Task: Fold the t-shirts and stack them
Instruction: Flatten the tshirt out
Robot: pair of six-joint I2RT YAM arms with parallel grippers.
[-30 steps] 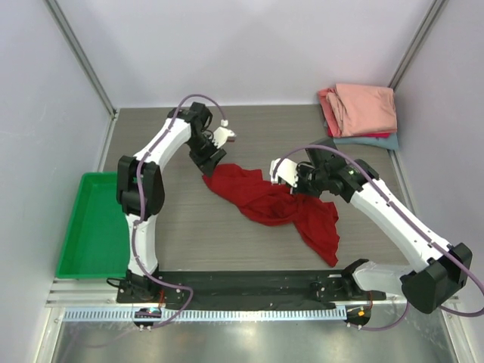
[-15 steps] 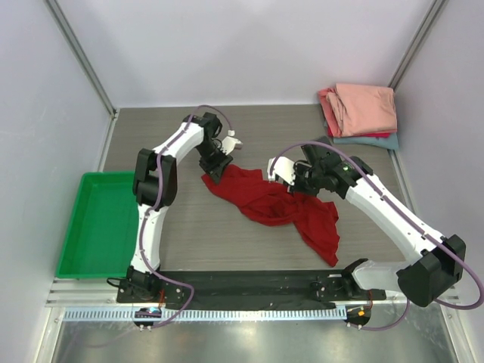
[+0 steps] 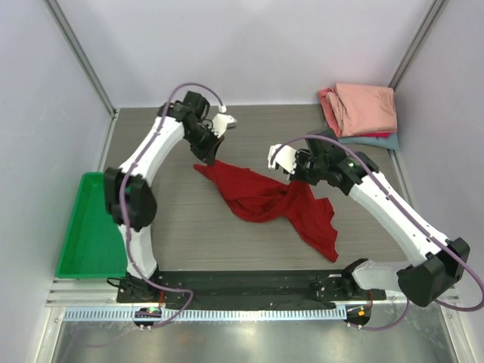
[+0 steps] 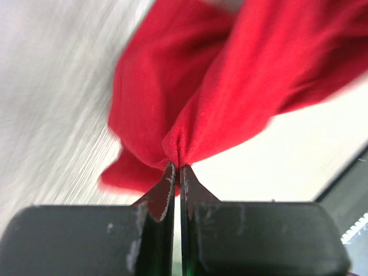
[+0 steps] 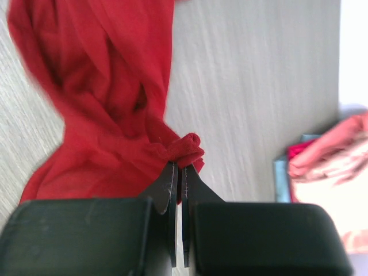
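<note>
A deep red t-shirt lies crumpled across the middle of the table, and both of my grippers hold it. My left gripper is shut on the shirt's far-left corner. In the left wrist view the jaws pinch a gathered fold of the red cloth, which is lifted off the table. My right gripper is shut on a bunched edge near the shirt's middle right. The right wrist view shows that gripper pinching a rolled hem of the shirt. Folded t-shirts, salmon-pink on top of red and teal, are stacked at the back right.
A green plastic tray sits at the table's left edge. The folded stack shows at the right of the right wrist view. White walls and metal corner posts enclose the table on three sides.
My left gripper has come down onto the shirt's left corner, shut on it and drawn it up. My right gripper has kept its grip and shifted slightly.
</note>
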